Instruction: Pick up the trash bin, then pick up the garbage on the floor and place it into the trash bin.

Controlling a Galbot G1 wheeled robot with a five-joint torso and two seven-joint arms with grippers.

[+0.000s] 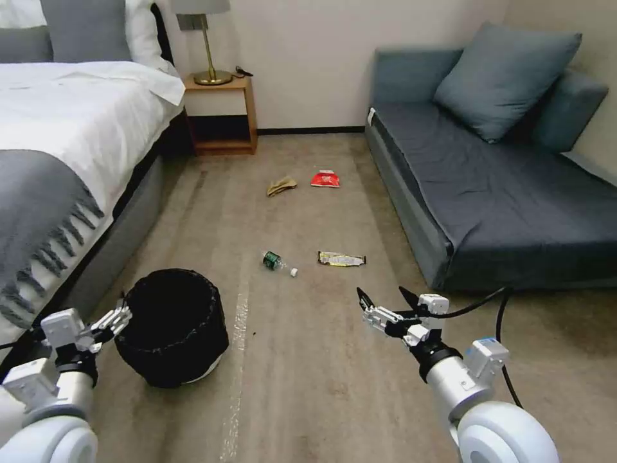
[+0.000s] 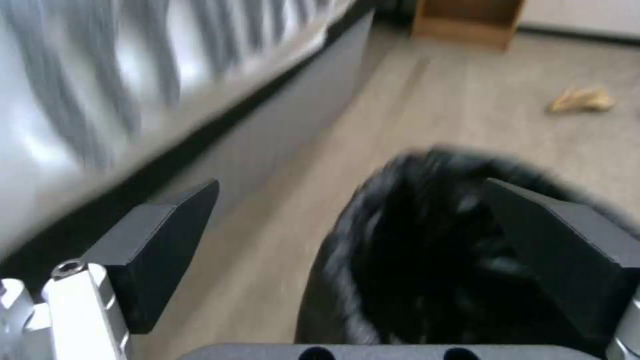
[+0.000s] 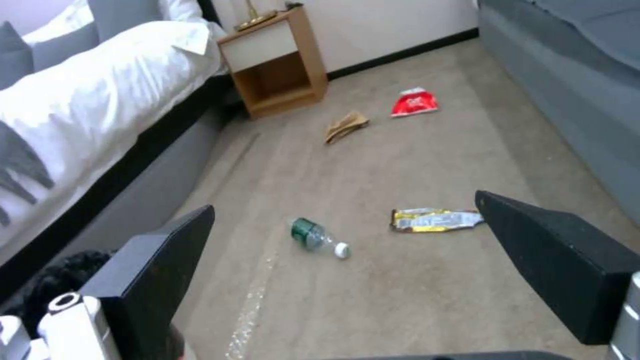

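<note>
The black trash bin [image 1: 173,325] stands on the carpet by the bed, upright, its black bag crinkled over the rim. My left gripper [image 1: 117,317] is open at the bin's left rim. In the left wrist view the gripper [image 2: 351,200] has the bin's [image 2: 427,245] rim between its spread fingers, one outside and one over the opening. My right gripper [image 1: 384,301] hangs open and empty above the floor. Ahead of it lie the garbage: a green bottle [image 1: 276,262] [image 3: 313,237], a yellow wrapper [image 1: 341,259] [image 3: 433,220], a red packet [image 1: 325,179] and a brown paper bag [image 1: 281,186].
A bed [image 1: 64,161] with a grey throw runs along the left. A blue-grey sofa [image 1: 501,186] lines the right. A wooden nightstand [image 1: 222,116] with a lamp stands at the back wall. Open carpet lies between bed and sofa.
</note>
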